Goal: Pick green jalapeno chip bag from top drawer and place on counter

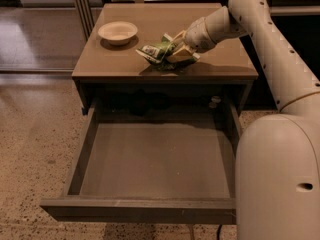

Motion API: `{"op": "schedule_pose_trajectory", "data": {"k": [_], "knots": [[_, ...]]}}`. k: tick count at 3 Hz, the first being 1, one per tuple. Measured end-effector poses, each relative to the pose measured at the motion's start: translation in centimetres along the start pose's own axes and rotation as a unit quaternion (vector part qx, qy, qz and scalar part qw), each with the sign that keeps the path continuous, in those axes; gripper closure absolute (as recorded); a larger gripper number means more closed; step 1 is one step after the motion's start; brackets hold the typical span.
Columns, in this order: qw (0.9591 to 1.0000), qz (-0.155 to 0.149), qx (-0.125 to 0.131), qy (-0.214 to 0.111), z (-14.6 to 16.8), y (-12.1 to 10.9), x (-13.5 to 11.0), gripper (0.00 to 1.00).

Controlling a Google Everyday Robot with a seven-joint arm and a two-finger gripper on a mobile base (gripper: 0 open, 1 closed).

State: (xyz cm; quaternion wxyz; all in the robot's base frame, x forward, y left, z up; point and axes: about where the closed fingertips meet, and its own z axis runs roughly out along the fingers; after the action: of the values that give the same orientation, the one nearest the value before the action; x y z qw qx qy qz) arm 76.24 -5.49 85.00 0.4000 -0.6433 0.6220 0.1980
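The top drawer (pixel 140 209) is pulled well out from under the table (pixel 110 64). It is one wide, shallow grey-brown drawer with low side walls and a plain flat front panel. Its flat floor shows from the front panel back into the shadow under the table top. At the back right, just under the table's edge, sits one small pale round thing (pixel 215 102); what it is cannot be told.

One white bowl (pixel 117 32) stands upright on the rear left of the table, and its inside shows plain and pale.

The one green jalapeno chip bag (pixel 158 52) is out of the drawer and lies crumpled on the table near its front edge, about midway across. It is to the right of the bowl and apart from it. A white label panel shows at the bag's left end.

The gripper (pixel 179 48) is at the bag's right end, low over the table. Its tan fingers (pixel 182 55) are opening to let go of the crinkled bag. The single pale arm (pixel 270 39) reaches in from the right, sloping down from its upper joint to the gripper. The robot's rounded base (pixel 280 184) fills the lower right, just beside the drawer's right wall.

The table stands on a speckled floor (pixel 35 149).
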Motion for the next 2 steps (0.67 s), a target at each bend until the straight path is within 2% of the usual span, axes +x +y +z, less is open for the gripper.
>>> {"op": "schedule_pose_trajectory", "data": {"k": [1, 2], "knots": [[1.0, 0.0, 0.0, 0.0, 0.0, 0.0, 0.0, 0.12], [1.0, 0.0, 0.0, 0.0, 0.01, 0.0, 0.0, 0.0]]}}
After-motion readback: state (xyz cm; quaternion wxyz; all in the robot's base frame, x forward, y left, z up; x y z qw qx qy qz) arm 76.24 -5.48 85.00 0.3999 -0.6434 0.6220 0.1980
